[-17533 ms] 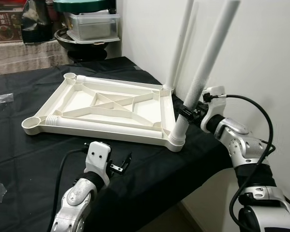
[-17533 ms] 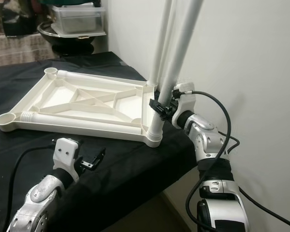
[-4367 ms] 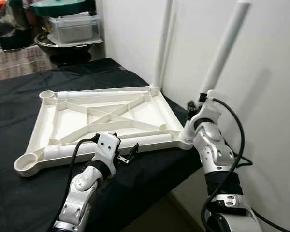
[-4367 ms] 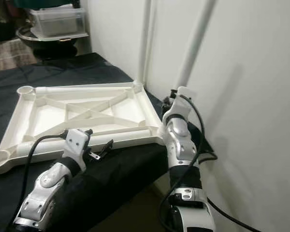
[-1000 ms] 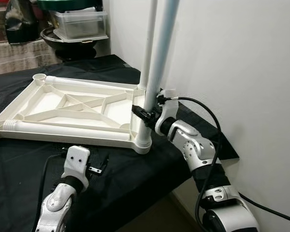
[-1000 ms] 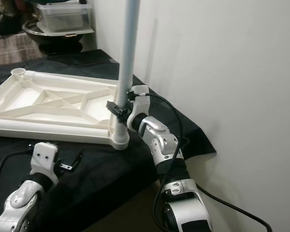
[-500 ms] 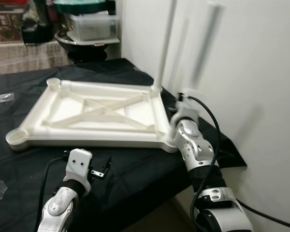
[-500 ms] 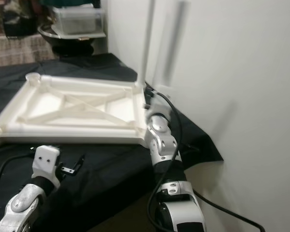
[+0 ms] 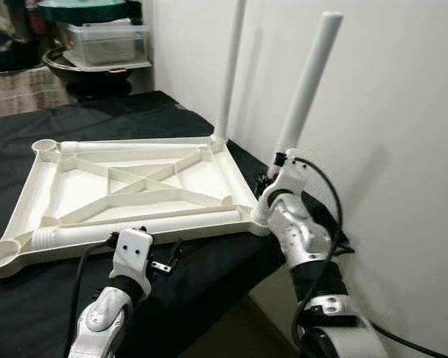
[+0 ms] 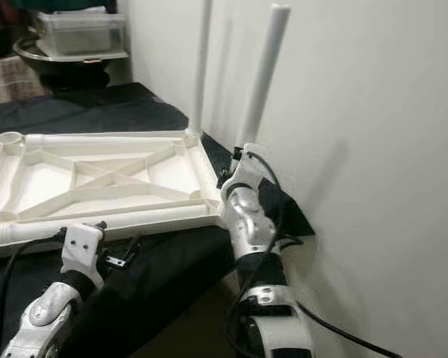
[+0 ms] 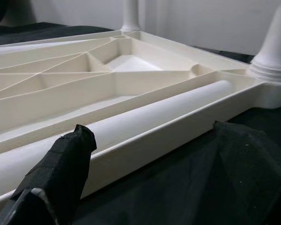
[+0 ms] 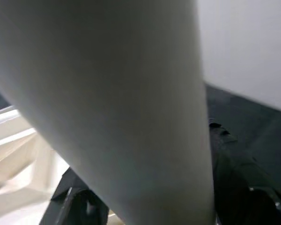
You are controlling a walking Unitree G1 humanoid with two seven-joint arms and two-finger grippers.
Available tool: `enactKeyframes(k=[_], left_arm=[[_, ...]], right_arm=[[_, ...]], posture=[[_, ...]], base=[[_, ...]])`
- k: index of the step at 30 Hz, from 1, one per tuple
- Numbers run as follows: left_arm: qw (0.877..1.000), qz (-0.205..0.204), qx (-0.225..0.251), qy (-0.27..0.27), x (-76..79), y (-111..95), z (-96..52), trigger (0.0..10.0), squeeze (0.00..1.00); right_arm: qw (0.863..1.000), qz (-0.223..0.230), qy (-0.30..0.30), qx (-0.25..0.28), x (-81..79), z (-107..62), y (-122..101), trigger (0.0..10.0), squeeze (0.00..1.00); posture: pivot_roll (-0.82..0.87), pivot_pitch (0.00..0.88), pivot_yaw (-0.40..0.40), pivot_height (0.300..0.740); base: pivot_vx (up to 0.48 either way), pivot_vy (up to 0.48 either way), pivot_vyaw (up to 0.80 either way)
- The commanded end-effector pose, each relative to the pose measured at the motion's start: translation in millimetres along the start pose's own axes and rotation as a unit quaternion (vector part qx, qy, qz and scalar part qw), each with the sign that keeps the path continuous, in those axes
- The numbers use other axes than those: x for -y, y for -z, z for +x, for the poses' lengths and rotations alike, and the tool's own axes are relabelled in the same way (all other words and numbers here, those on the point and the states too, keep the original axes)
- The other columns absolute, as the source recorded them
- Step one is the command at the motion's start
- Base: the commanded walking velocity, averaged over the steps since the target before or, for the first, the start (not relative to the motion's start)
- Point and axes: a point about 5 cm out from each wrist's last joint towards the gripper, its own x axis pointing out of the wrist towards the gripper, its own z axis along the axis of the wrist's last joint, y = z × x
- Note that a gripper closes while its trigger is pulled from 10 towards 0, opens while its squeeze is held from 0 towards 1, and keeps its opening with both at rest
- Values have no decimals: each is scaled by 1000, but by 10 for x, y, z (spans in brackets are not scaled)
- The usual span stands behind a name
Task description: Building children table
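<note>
Head views: the right hand (image 9: 275, 165) is clamped round the near table leg (image 9: 305, 86), its fingers hidden behind the wrist. The upturned tabletop (image 9: 134, 190) lies on the black counter (image 9: 30, 298).

Left wrist view: the left hand (image 11: 145, 173) is spread open, holding nothing, just beside the tabletop's rim.

Right wrist view: the leg, blurred, blocks most else.

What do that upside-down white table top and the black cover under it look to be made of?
The table top looks like moulded plastic: cream-white, with a smooth slight sheen, thin cross ribs and round corner sockets. The upright leg appears to be matching matte white plastic tube. The black cover seems to be cloth, dull and wrinkled, draping over the edge.
</note>
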Motion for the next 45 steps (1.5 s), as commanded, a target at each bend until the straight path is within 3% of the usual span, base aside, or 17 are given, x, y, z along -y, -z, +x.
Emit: enactKeyframes(k=[1, 5, 14, 23, 24, 25, 26, 29, 31, 32, 33, 36, 40, 41, 42, 43, 45], left_arm=[[1000, -3, -10, 6, 48, 34, 16, 10000, 0], [1000, -4, -12, 5, 43, 45, 20, 10000, 0], [1000, -6, -12, 4, 67, 47, 27, 10000, 0], [999, 11, -22, -32, -187, 73, -105, 10000, 0], [999, 12, -21, -32, -171, 67, -103, 10000, 0], [999, 12, -20, -31, -155, 63, -100, 10000, 0], [999, 11, -19, -30, -135, 58, -97, 10000, 0], [999, 10, -19, -30, -123, 56, -96, 10000, 0], [999, 7, -17, -30, -102, 56, -95, 10000, 0], [999, 7, -17, -30, -102, 56, -95, 10000, 0], [999, 6, -17, -29, -90, 54, -93, 10000, 0], [999, 4, -15, -28, -70, 43, -83, 10000, 0], [1000, 2, -11, -26, -44, 23, -68, 10000, 0], [1000, 1, -11, -26, -34, 25, -66, 10000, 0], [1000, 1, -11, -26, -34, 25, -66, 10000, 0], [1000, -1, -11, -26, -20, 28, -62, 10000, 0], [1000, -2, -11, -26, -6, 31, -57, 10000, 0]], right_arm=[[985, 3, -171, 20, -295, -104, -178, 10000, 0], [962, -94, -257, 11, -284, -311, -275, 10000, 0], [934, -143, -327, -6, -480, -411, -147, 10000, 0], [900, -189, -387, -59, -271, -425, -50, 10000, 0], [922, -187, -332, -67, -105, -307, -82, 1294, 0], [932, -183, -306, -67, -52, -260, -94, 1294, 0], [951, -176, -245, -63, 30, -173, -103, 0, 0], [962, -171, -206, -61, 76, -125, -102, 0, 0], [990, -135, 20, -38, 352, 23, -55, 0, 0], [990, -135, 20, -38, 352, 23, -55, 0, 0], [986, -103, 125, -39, 473, 39, 33, 0, 0], [969, -68, 232, -54, 545, 26, 203, 0, 0], [963, -52, 258, -60, 404, 31, 324, 0, 0], [969, -46, 232, -70, 258, 55, 375, 4667, 0], [969, -46, 232, -70, 258, 55, 375, 4667, 0], [976, -40, 198, -86, 114, 76, 430, 10000, 0], [984, -44, 155, -80, -22, 98, 422, 10000, 0]], posture=[[88, 0, -118, 740], [69, 0, -116, 740], [80, 0, -119, 740], [107, 0, -142, 740], [113, 0, -148, 740], [113, 0, -148, 740], [117, 0, -152, 740], [117, 0, -152, 740], [121, 0, -158, 740], [121, 0, -158, 740], [129, 0, -159, 740], [135, 0, -166, 740], [140, 0, -170, 740], [135, 0, -171, 740], [135, 0, -171, 740], [131, 0, -175, 740], [129, 0, -176, 740]], base=[[0, 0, 0], [0, 0, 0], [0, 0, 0], [0, 0, 0], [0, 0, 0], [0, 0, 0], [0, 0, 0], [0, 0, 0], [0, 0, 0], [0, 0, 0], [0, 0, 0], [0, 0, 0], [0, 0, 0], [0, 0, 0], [0, 0, 0], [0, 0, 0], [0, 0, 0]])
